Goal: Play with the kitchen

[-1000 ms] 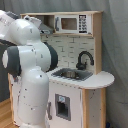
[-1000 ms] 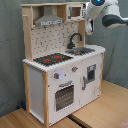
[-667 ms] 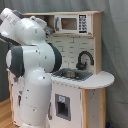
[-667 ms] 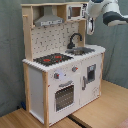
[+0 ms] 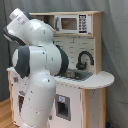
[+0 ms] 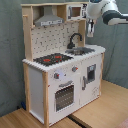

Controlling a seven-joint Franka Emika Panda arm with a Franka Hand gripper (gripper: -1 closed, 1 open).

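Note:
The kitchen (image 6: 60,75) is a white and light-wood toy unit with a black stovetop (image 6: 52,59) with red burners, a sink (image 6: 81,50), a black faucet (image 6: 75,39), a grey hood (image 6: 49,20), a white brick-tile back and an oven door (image 6: 65,96). In the second exterior view my gripper (image 6: 91,31) hangs pointing down from the arm (image 6: 109,10), beside the kitchen's upper shelf and above the sink's right end, touching nothing. In the first exterior view the arm's white body (image 5: 37,75) hides the kitchen's (image 5: 85,95) left half and the gripper; the faucet (image 5: 84,59) and sink (image 5: 80,75) show.
A toy microwave (image 6: 75,11) sits on the top shelf close to the gripper. A rounded counter end (image 5: 102,80) juts out past the sink. Grey curtain hangs behind the kitchen, which stands on a wooden table (image 6: 105,110).
In the second exterior view the gripper has come down beside the top shelf toward the sink. In the first exterior view the arm's body has swung further across the kitchen.

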